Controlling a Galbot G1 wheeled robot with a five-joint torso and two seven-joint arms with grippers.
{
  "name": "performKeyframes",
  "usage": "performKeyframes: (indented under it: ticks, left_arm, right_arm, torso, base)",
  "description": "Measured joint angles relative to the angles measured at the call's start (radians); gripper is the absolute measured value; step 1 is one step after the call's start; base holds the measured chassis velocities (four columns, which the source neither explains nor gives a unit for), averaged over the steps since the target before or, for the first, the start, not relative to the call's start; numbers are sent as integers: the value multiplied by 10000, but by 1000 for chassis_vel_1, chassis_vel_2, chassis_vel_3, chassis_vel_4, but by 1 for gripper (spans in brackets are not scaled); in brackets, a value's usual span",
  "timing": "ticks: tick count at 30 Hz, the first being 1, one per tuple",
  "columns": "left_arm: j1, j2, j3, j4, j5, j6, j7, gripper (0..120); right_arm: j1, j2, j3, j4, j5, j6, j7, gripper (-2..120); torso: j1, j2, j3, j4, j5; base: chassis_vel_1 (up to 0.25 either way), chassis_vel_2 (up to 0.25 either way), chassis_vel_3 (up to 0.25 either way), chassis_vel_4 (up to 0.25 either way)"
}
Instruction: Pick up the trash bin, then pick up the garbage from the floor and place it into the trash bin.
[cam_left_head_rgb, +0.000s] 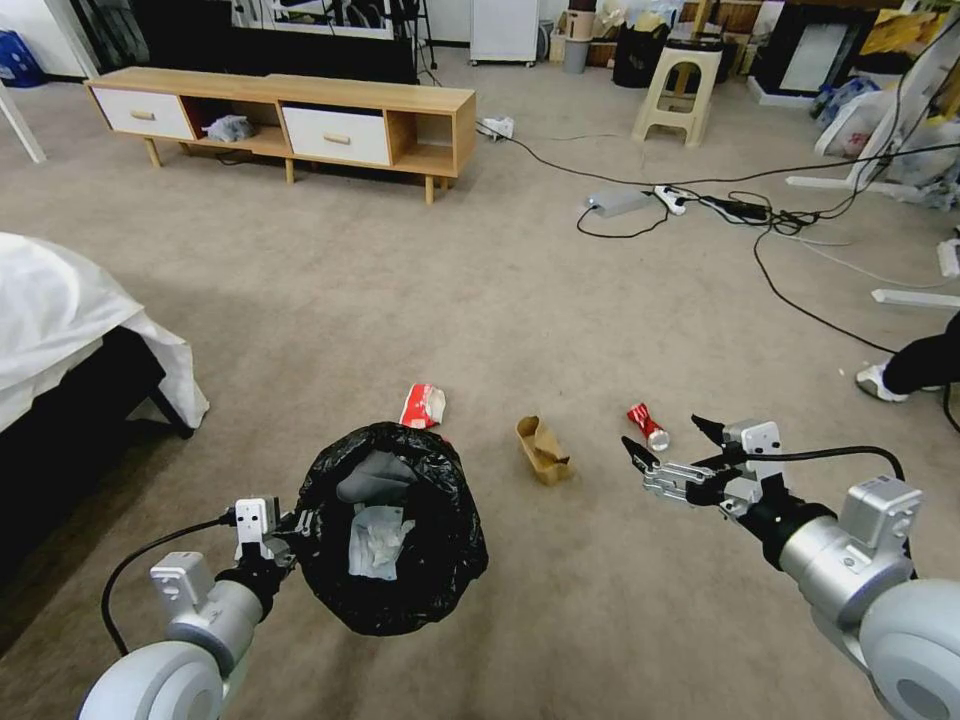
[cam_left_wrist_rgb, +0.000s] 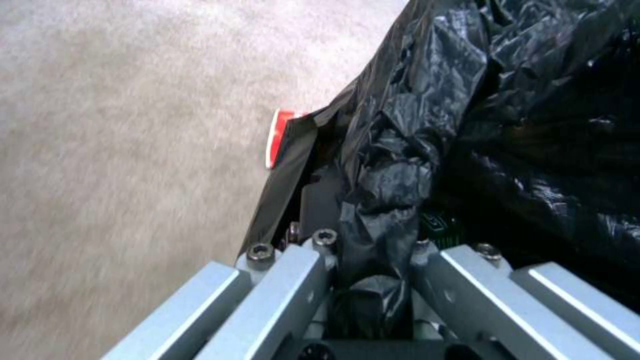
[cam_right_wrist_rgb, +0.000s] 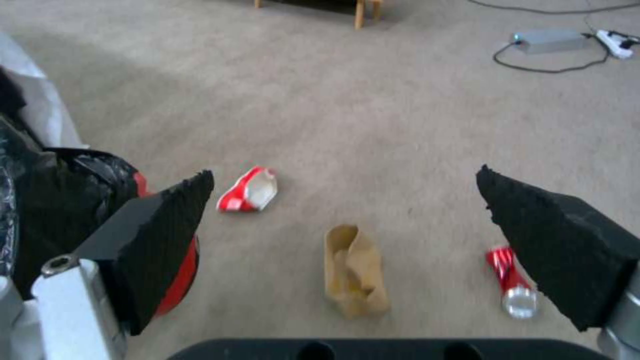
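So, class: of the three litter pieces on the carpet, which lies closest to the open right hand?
The crushed red can; it lies just beside the right hand, while the brown paper box and red-white wrapper lie farther left.

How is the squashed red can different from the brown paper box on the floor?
The crushed red can is shiny red metal with a silver end; the crumpled brown paper box is dull tan paper. The can is the smaller and slimmer of the two. The can lies close to the open right gripper; the box lies between the can and the trash bin held by the left gripper. Both are squashed litter lying on the carpet.
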Motion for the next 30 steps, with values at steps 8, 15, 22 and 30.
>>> performKeyframes:
  ticks: [8, 15, 22, 30]
  left_arm:
    - [64, -53, 3, -41, 47, -22, 6, 1]
    - [75, -83, 5, -47, 67, -46, 9, 1]
    - [70, -124, 21, -48, 92, -46, 8, 1]
    - [60, -118, -65, -54, 76, -39, 9, 1]
  right_arm:
    - [-10, 46, 49, 29, -78, 69, -107, 100]
    - [-27, 61, 50, 35, -66, 126, -55, 100]
    - [-80, 55, 116, 21, -58, 196, -57, 100]
    - [34, 17, 99, -10, -1, 235, -56, 100]
  torso:
    - [1, 0, 0, -1, 7]
    - [3, -2, 4, -2, 0]
    - [1, -2, -2, 1, 1]
    - [1, -1, -2, 1, 1]
  base:
    - [-283, 284, 289, -277]
    - [-294, 307, 297, -291]
    - [-61, 82, 57, -55]
    - [17, -27, -30, 19]
